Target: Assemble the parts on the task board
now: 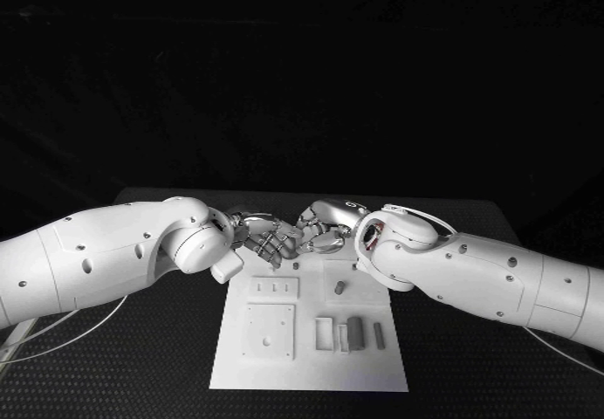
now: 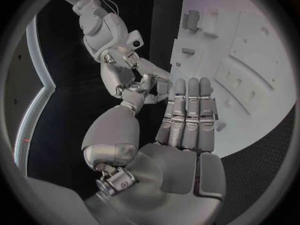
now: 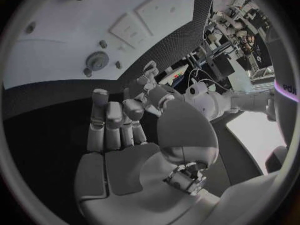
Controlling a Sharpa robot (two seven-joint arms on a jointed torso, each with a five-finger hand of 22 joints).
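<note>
**Robot hands meet at the far edge of the board: settle the grasp before moving**

Nearest on the black bench (image 1: 139, 367) lies the white task board (image 1: 239, 371), its near strip bare. Just beyond that strip a square plate (image 1: 268, 330) sits on the left side of the board. Beside it, 2 white open boxes and 2 grey parts (image 1: 356, 330) stand in a short row, close together. Further back come a smaller slotted plate (image 1: 273, 286) and 3 small grey pieces (image 1: 339, 285) lying apart. In the right wrist view a little gear (image 3: 97, 60) lies on the board.

Both hands hover over the board's far edge, fingertips almost meeting. The left robot hand (image 1: 267, 236) is only part open, fingers bent and side by side, thumb held clear, palm empty. The right robot hand (image 1: 325, 229) has its fingers half curled. I cannot tell whether it pinches a part, because the fingertips of both hands overlap there.

The step looks like a pick or a pass at the far edge. To do it well, I would keep only 1 hand working at the part and draw the other clear, since crowded fingers can knock loose pieces. A low, slow approach from above, with the fingers closing on a part's long sides, should keep it upright for seating.
</note>
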